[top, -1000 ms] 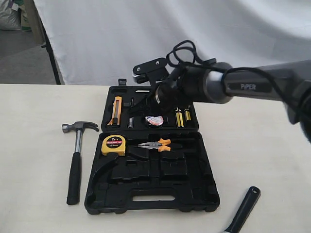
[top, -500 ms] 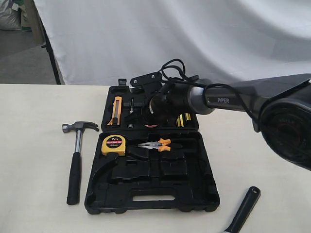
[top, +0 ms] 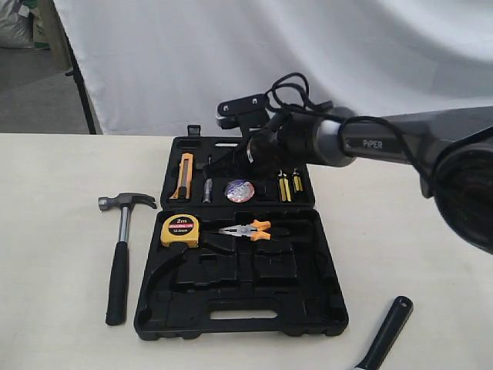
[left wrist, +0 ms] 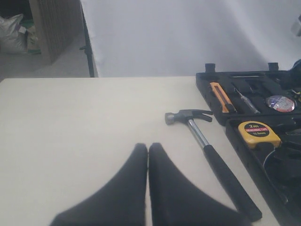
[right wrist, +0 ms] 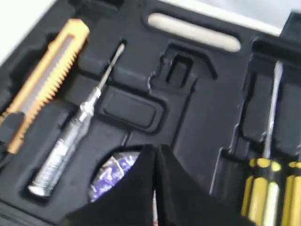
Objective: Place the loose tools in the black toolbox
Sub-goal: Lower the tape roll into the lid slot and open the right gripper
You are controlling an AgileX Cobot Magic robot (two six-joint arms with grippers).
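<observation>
The black toolbox [top: 231,316] lies open in the middle of the table. A small tape roll [top: 239,190] with a bluish face rests in a round recess of its far half. My right gripper [top: 219,162] hovers shut just above that half; in the right wrist view its shut tips [right wrist: 155,149] partly cover the tape roll [right wrist: 110,172]. The steel claw hammer [top: 119,254] lies on the table left of the toolbox. Only the black handle of the wrench [top: 387,333] shows at the front right. My left gripper [left wrist: 148,146] is shut and empty over bare table, left of the hammer [left wrist: 207,146].
The near half holds a yellow tape measure [top: 179,230] and orange-handled pliers [top: 250,230]. The far half holds an orange utility knife [top: 185,176], a test pen [right wrist: 70,136] and yellow-black screwdrivers [top: 285,186]. A white backdrop hangs behind the table.
My right gripper dipped onto the tape roll in the far half, then lifted back up. The roll now lies flat and uncovered in its recess.
</observation>
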